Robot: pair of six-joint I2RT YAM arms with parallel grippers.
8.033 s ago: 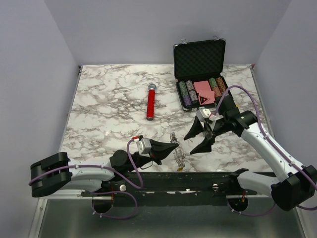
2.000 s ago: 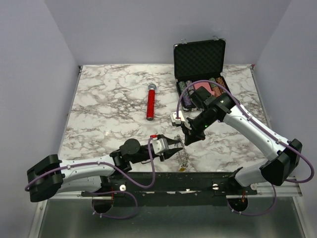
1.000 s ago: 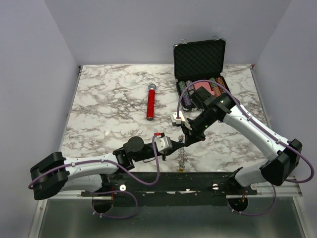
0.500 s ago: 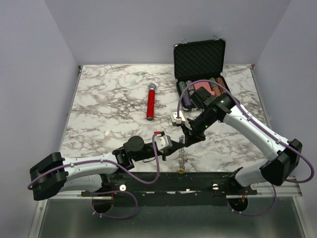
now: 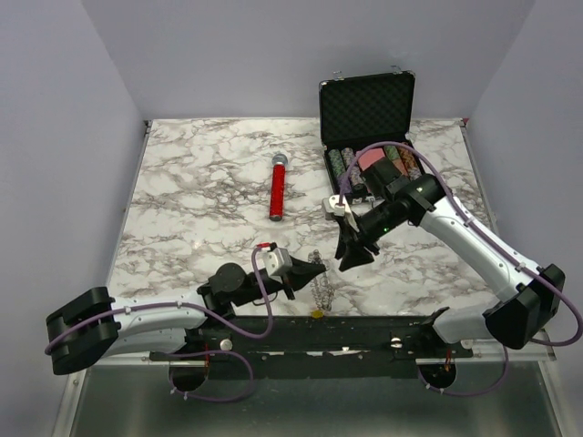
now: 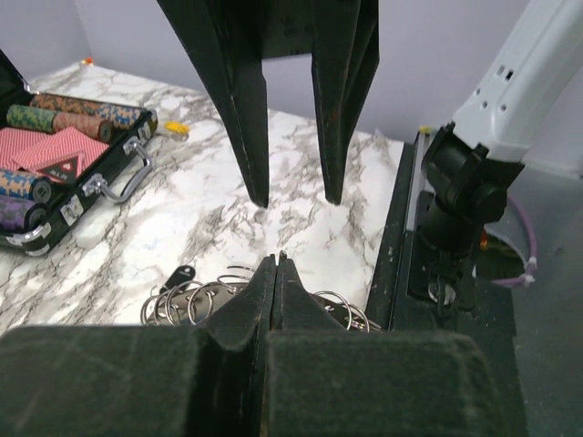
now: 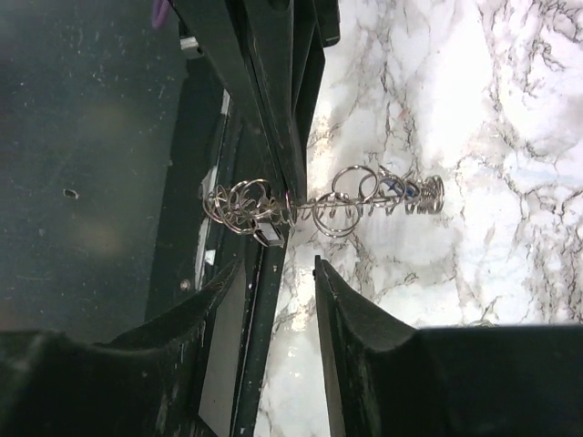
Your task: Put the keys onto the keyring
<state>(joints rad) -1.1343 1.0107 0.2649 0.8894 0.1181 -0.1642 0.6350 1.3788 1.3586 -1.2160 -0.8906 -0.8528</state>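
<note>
Left tool (image 5: pixel 318 270): pads pressed together, seemingly pinching one loop of the thin grey wire-loop keyring (image 7: pixel 328 205) to steady it | Keyring: held up above white marbled worktop (image 5: pixel 200 200) near front edge | Right tool (image 7: pixel 275 266): fingers apart, empty, poised over keyring for access.

In the left wrist view the closed tips of the left gripper (image 6: pixel 275 269) cover the middle of the keyring (image 6: pixel 193 299), so it cannot be told whether a ring is pinched between them. Beyond those tips, the right gripper (image 6: pixel 296 200) has its fingers (image 6: pixel 244 109) cut off by the top edge. Left of them, the case (image 6: pixel 64 214) runs out of frame. In the right wrist view the keys (image 7: pixel 401 188) show only as a bluish speck at the chain's end farthest from the left gripper, too small to tell apart.
</note>
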